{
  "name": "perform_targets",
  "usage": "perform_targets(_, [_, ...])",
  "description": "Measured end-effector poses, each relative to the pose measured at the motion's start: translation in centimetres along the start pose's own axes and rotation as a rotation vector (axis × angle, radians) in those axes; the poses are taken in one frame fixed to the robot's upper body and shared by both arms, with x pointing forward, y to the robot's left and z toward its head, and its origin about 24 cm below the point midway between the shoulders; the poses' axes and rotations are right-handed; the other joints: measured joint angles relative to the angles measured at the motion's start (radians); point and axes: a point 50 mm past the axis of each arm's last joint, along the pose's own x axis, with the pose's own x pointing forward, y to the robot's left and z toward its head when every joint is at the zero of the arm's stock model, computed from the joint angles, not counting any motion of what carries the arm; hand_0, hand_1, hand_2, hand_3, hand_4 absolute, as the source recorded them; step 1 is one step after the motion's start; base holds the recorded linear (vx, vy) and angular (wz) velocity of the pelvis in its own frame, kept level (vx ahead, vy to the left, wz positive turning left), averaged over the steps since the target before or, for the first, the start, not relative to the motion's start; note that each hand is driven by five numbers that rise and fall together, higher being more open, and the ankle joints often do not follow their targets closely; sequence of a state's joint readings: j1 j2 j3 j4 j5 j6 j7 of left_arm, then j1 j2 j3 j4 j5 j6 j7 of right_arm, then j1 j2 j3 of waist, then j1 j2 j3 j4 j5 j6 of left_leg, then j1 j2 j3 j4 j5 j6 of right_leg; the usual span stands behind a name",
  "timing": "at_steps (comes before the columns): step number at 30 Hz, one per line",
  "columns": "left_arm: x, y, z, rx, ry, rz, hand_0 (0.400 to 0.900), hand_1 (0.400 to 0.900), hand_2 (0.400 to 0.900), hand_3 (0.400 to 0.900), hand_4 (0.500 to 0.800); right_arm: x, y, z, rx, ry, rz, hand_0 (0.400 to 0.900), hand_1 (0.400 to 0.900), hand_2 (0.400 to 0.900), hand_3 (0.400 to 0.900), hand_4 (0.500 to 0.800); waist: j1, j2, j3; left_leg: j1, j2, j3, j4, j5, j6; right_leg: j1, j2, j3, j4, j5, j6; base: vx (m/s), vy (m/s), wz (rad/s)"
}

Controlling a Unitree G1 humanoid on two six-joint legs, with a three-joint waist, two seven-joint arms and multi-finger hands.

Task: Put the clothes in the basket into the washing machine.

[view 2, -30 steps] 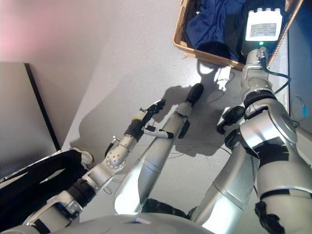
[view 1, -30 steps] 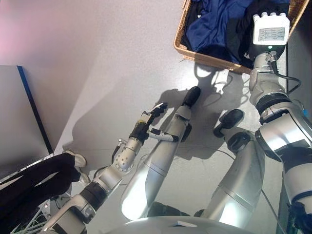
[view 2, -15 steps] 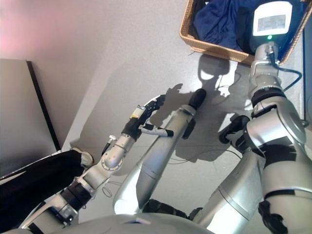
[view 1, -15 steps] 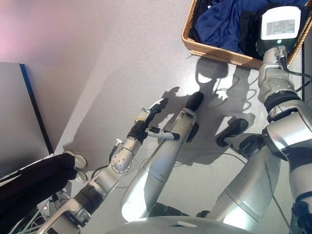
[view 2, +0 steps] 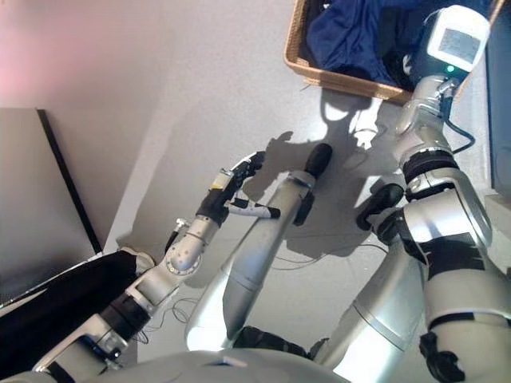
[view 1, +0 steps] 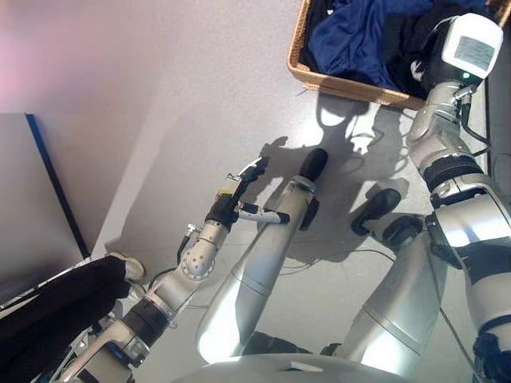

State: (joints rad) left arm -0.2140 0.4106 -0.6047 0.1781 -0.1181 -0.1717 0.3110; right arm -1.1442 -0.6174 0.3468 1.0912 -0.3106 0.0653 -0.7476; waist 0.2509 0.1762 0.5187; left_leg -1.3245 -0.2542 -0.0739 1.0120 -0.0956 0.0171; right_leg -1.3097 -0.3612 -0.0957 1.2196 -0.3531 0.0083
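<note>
A wicker basket stands on the grey floor at the top right. It holds a dark blue garment and black clothes. My right arm reaches up into the basket, and my right hand is down among the black clothes, its fingers hidden by the wrist and the cloth. My left hand hovers over bare floor in the middle of the view, well short of the basket. Its fingers are straight, its thumb sticks out to the side, and it holds nothing.
A flat grey panel with a dark blue edge lies at the left. Below it, at the lower left, is a black cloth-covered shape with a white shoe-like end, possibly a person's leg. Open grey floor lies between my left hand and the basket.
The whole view has shifted a little. My right wrist has leaned to the right inside the basket. My left hand holds about the same pose.
</note>
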Motion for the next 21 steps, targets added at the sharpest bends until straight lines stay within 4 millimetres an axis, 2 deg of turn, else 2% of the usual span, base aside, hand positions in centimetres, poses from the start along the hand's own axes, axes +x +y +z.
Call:
perform_targets(4, [0.1, 1.1, -1.5, 0.016, 0.077, 0.081, 0.900, 0.900, 0.900, 0.900, 0.800, -0.6, -0.2, 2.7, 0.454, 0.129, -0.086, 0.400, 0.400, 0.400, 0.400, 0.500, -0.066, -0.005, 0.004, 0.074, 0.033, 0.009, -0.099, 0.020, 0.017, 0.068, 0.047, 0.000, -0.124, 0.052, 0.019, 0.02, -0.035, -0.28])
perform_targets(6, [0.0, 1.5, -2.0, 0.027, 0.107, 0.114, 0.900, 0.900, 0.900, 0.900, 0.800, -1.0, -0.3, 3.4, 0.618, 0.188, -0.116, 0.400, 0.400, 0.400, 0.400, 0.500, -0.087, -0.012, 0.008, 0.113, 0.052, 0.019, -0.154, 0.035, 0.023, 0.103, 0.064, 0.003, -0.189, 0.082, 0.024, 0.03, -0.026, -0.29])
perform_targets(9, [-0.1, 1.9, -3.1, 0.041, 0.157, 0.136, 0.900, 0.900, 0.900, 0.900, 0.800, -1.3, 0.0, 3.3, 0.858, 0.339, -0.154, 0.400, 0.400, 0.400, 0.400, 0.500, -0.121, -0.028, 0.018, 0.187, 0.073, 0.032, -0.246, 0.063, 0.038, 0.167, 0.090, 0.007, -0.290, 0.123, 0.038, 0.05, 0.004, -0.34])
perform_targets(11, [-0.4, 2.0, -3.9, 0.050, 0.195, 0.139, 0.900, 0.900, 0.900, 0.900, 0.800, -1.8, 0.4, 3.0, 1.042, 0.460, -0.180, 0.400, 0.400, 0.400, 0.400, 0.500, -0.128, -0.047, 0.030, 0.250, 0.091, 0.048, -0.310, 0.080, 0.044, 0.221, 0.104, 0.010, -0.357, 0.149, 0.044, -0.03, 0.030, -0.37])
perform_targets(15, [-0.8, 2.0, -5.1, 0.061, 0.266, 0.142, 0.900, 0.900, 0.900, 0.900, 0.800, -3.0, 1.2, 3.4, 1.363, 0.615, -0.215, 0.400, 0.400, 0.400, 0.400, 0.500, -0.160, -0.057, 0.036, 0.371, 0.116, 0.060, -0.424, 0.106, 0.044, 0.330, 0.131, 0.012, -0.484, 0.200, 0.048, 0.05, 0.024, -0.29])
perform_targets(21, [-0.9, 1.9, -5.3, 0.041, 0.282, 0.140, 0.900, 0.900, 0.900, 0.900, 0.800, -2.0, 0.2, 3.3, 1.760, 0.779, -0.352, 0.400, 0.400, 0.400, 0.400, 0.500, -0.182, -0.061, 0.037, 0.520, 0.135, 0.099, -0.594, 0.156, 0.050, 0.439, 0.163, 0.046, -0.626, 0.259, 0.058, 0.07, 0.036, -0.24])
